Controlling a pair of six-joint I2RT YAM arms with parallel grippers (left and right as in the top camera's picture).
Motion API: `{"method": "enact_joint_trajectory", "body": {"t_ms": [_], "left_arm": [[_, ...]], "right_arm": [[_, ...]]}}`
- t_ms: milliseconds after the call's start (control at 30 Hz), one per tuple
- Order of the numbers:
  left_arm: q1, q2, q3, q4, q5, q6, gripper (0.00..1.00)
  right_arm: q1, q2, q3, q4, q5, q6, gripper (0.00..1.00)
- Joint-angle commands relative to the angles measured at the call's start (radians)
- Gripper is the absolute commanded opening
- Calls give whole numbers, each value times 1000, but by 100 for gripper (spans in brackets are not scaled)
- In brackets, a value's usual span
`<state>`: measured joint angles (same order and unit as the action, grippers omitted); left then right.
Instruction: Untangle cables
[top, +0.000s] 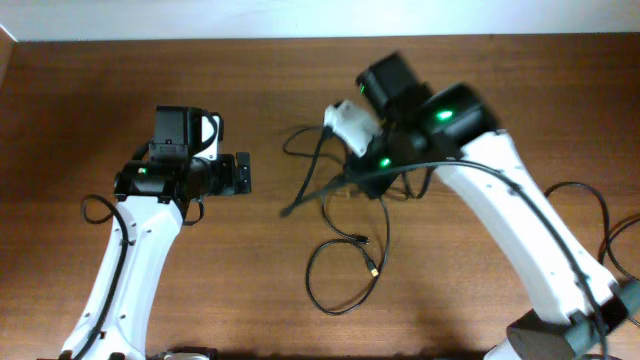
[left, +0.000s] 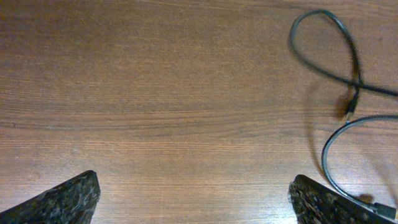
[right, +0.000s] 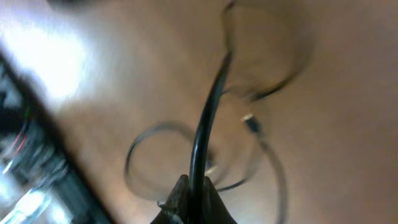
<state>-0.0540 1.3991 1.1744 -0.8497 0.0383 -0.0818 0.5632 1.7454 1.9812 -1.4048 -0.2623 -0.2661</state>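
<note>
Thin black cables (top: 340, 270) lie in tangled loops on the wooden table at centre, with small connectors (top: 375, 268) among them. My right gripper (top: 362, 180) is shut on a thicker black cable (top: 310, 198) and holds it lifted. In the right wrist view the fingers (right: 196, 196) pinch this cable (right: 211, 106) above blurred loops. My left gripper (top: 243, 174) is open and empty, left of the tangle. In the left wrist view its fingers (left: 193, 199) are spread wide over bare wood, with a cable loop (left: 336, 68) at the right.
More black cable (top: 590, 210) curls at the table's right side beside the right arm's base. A small loop (top: 95, 208) lies by the left arm. The table's back edge (top: 200, 40) meets a white wall.
</note>
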Motion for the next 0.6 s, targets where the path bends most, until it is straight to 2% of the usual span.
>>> {"method": "enact_joint_trajectory", "body": {"t_ms": [0,67,133,267,367,500,533,567], "left_arm": [[3,2,2,3,7,16,99],[3,2,2,3,7,16,99],[3,2,2,3,7,16,99],[3,2,2,3,7,16,99],[3,2,2,3,7,16,99],[3,2,2,3,7,16,99],[3,2,2,3,7,16,99],[3,2,2,3,7,16,99]], "right_arm": [[6,-22,232,-34,144,-5,4],[6,-23,335,-27,202,-5,4],[6,-23,370,0,380,85,4],[-16,-14,366,43,803,88,4],[-68,14,354,-46,830,88,4],[-99,72,144,-71,805,88,4],[-105,83,99,-72,851,90,4],[-117,88,43,-73,985,121,4]]}}
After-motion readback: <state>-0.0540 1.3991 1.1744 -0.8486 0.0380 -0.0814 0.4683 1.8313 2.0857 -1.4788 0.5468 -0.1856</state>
